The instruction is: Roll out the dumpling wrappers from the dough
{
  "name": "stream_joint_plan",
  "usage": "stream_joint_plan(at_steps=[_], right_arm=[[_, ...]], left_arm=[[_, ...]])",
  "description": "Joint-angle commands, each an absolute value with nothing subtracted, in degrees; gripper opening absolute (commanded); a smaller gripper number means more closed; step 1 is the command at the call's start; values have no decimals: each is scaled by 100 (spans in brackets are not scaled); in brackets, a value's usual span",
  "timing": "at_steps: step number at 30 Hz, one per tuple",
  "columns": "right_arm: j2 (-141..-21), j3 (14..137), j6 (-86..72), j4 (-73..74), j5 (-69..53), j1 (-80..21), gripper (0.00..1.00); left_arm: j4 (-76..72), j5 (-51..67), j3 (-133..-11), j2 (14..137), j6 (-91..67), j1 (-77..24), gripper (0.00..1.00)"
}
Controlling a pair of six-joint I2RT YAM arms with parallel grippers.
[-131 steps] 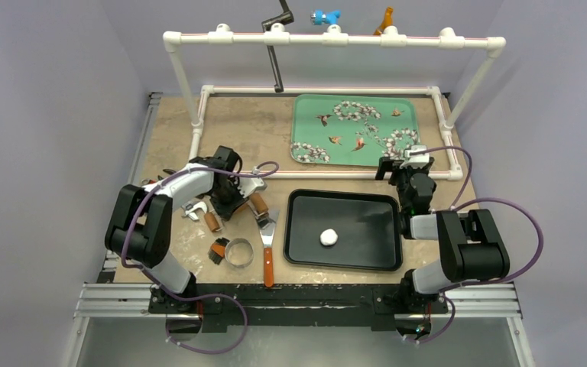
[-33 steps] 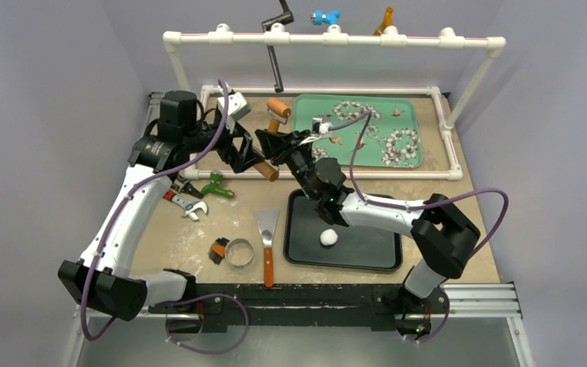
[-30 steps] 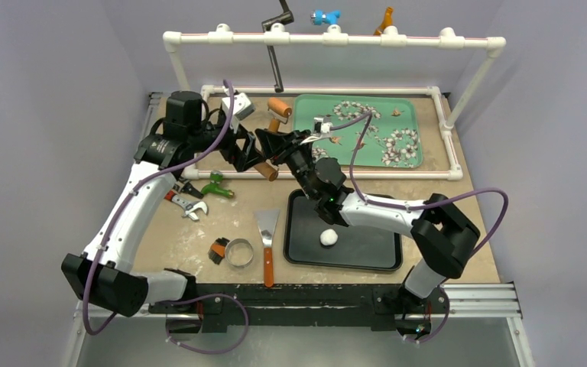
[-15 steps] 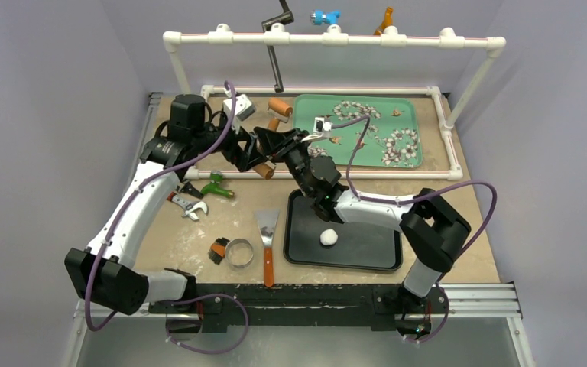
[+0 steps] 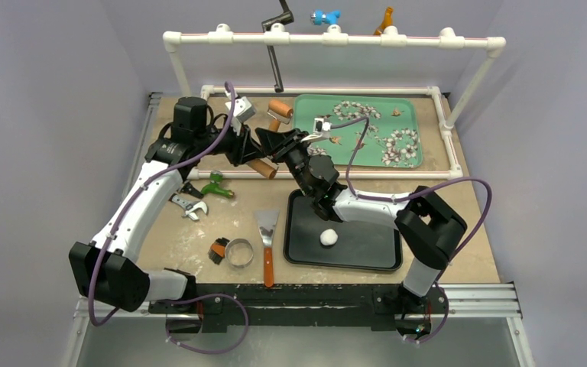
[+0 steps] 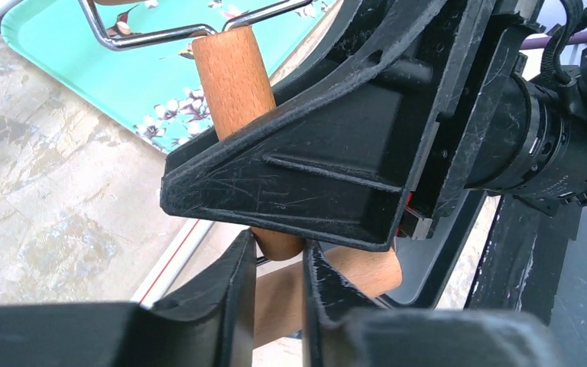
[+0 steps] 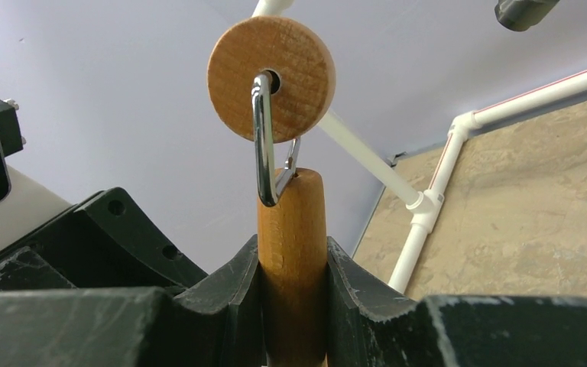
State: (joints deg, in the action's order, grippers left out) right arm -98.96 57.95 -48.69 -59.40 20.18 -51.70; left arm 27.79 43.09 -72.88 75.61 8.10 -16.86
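Both arms reach to the far middle of the table (image 5: 458, 229), meeting just left of the green tray (image 5: 407, 103). Between them, held off the surface and tilted: a wooden roller (image 5: 279, 107) with a wire yoke. Right gripper (image 7: 292, 252) pinches the handle, fingers snug on both sides, roller disc above. Left gripper (image 6: 275, 248) is part open by the wood at the tool's lower end, just beneath the right claw's finger; whether that is handle or second roller, cannot tell. Dough ball (image 5: 328, 237), small, white and round, sits alone near the middle of the black tray (image 5: 367, 237), near right. Left of that tray lie a scraper (image 5: 267, 233) and ring cutter (image 5: 238, 252); a wrench (image 5: 187, 205) farther left.
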Motion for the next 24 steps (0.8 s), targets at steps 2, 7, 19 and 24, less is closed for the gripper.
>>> stream_joint_plan(at_steps=[2, 7, 19, 24], right_arm=[[-9723, 6031, -5103, -6643, 1519, -5467, 0], [-9533, 5846, -4602, -6790, 1537, -5461, 0], [-9215, 6000, -3254, -6964, 1008, -5218, 0], [-9019, 5869, -2556, -7201, -705, -4893, 0]], left_arm=[[2490, 4740, -7473, 7570, 738, -1896, 11], [3018, 4184, -7681, 7300, 1262, -1870, 53], [4528, 3287, -8562, 6697, 2393, -1500, 73], [5095, 4369, -9026, 6700, 2386, -1191, 73]])
